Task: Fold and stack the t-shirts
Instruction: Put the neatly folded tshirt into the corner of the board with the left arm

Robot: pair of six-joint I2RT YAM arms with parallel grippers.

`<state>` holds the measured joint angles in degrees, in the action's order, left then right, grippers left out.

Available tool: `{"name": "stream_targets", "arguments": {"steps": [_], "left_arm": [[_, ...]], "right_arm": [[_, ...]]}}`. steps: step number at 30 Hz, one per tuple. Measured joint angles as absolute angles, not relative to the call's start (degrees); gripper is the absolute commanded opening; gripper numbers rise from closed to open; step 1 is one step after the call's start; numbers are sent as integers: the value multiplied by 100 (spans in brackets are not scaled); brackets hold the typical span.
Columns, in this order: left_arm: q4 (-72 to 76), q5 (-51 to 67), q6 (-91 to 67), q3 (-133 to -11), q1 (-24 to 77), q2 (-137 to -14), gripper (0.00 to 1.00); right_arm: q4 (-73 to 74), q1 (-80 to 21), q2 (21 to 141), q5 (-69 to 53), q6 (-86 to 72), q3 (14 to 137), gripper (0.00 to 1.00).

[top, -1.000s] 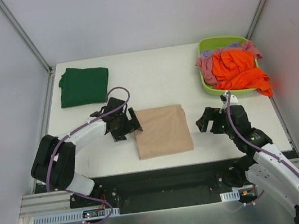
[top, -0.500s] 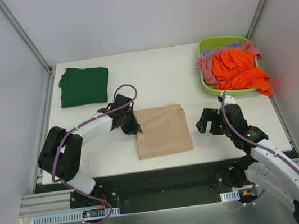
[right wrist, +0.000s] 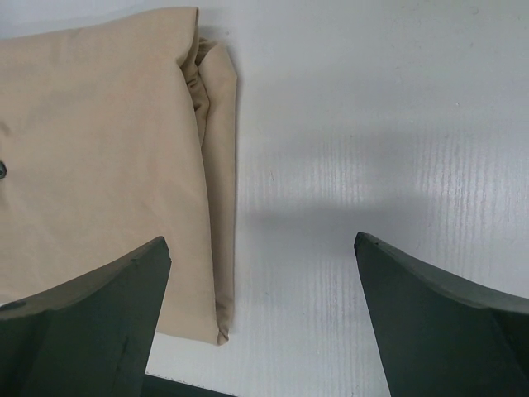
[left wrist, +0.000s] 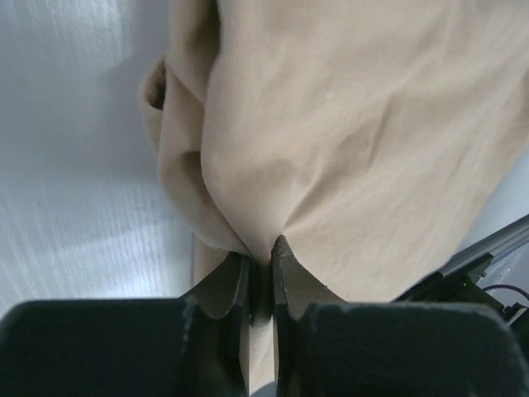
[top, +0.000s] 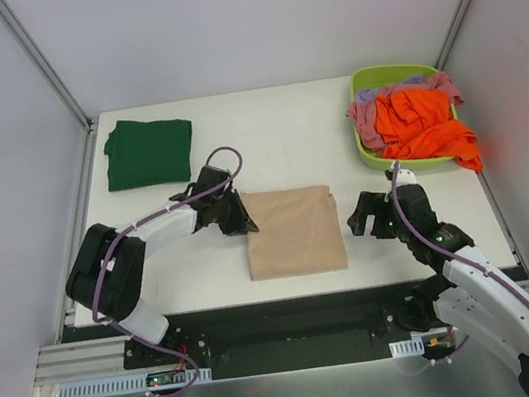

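Two grippers are shown at opposite sides of a folded beige-tan t-shirt [top: 293, 234]. The left gripper [left wrist: 260, 248] is seen pinched shut on the shirt's left edge, near the middle of that edge in the top view. A small peak of cloth is caught in the closed jaws, and creases are drawn fanning out from the grip in the left wrist view. The right gripper [right wrist: 260, 240] is held with its jaws spread wide over the bare table [top: 275, 136], just beside the shirt's right edge and apart from it; nothing is held in it. The beige-tan t-shirt is laid flat as a rectangle in the lower middle of the top view, between the two arms, and its layered folded edge is seen in the right wrist view. A dark green t-shirt [top: 148, 151] is laid folded at the upper left of the table, well apart from both grippers. At the upper right a lime-green basket [top: 376, 73] is placed, in which a bright orange t-shirt [top: 419, 124], a pink t-shirt [top: 363, 122] and a lilac t-shirt [top: 379, 93] are heaped loosely, the orange cloth being draped over the basket's lower right rim.
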<state>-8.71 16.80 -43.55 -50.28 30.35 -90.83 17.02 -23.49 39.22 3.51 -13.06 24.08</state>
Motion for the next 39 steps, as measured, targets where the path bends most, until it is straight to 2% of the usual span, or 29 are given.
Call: {"name": "stream_targets", "arguments": {"steps": [3, 12, 16, 23, 25, 29, 31, 35, 39], "left_arm": [[-615, 1946, -4342, -4945, 2923, -9472, 2], [-248, 2550, -4235, -4897, 2727, -9771, 41], [-224, 2617, -4132, -4895, 2731, -9686, 49], [-659, 2443, -3835, -4890, 2729, -9338, 70], [-751, 2381, -3769, -4890, 2731, -9227, 72], [-910, 2241, -3649, -4893, 2731, -9059, 89], [-996, 2128, -3618, -4893, 2731, -9048, 91], [-1127, 2040, -3548, -4932, 2729, -9172, 85], [-1151, 2091, -3511, -5181, 2738, -9456, 75]], "right_arm": [[1706, -2349, 3968, 377, -1299, 2408, 96], [1747, -2349, 4040, 434, -1286, 2410, 96], [1831, -2349, 4012, 445, -1286, 2412, 96], [1992, -2349, 3728, 475, -1288, 2414, 96], [2034, -2349, 3682, 478, -1288, 2414, 96], [2078, -2349, 3658, 484, -1288, 2414, 96], [2093, -2349, 3658, 484, -1286, 2414, 96], [2108, -2349, 3658, 489, -1284, 2414, 96], [2143, -2349, 3658, 497, -1280, 2414, 96]]}}
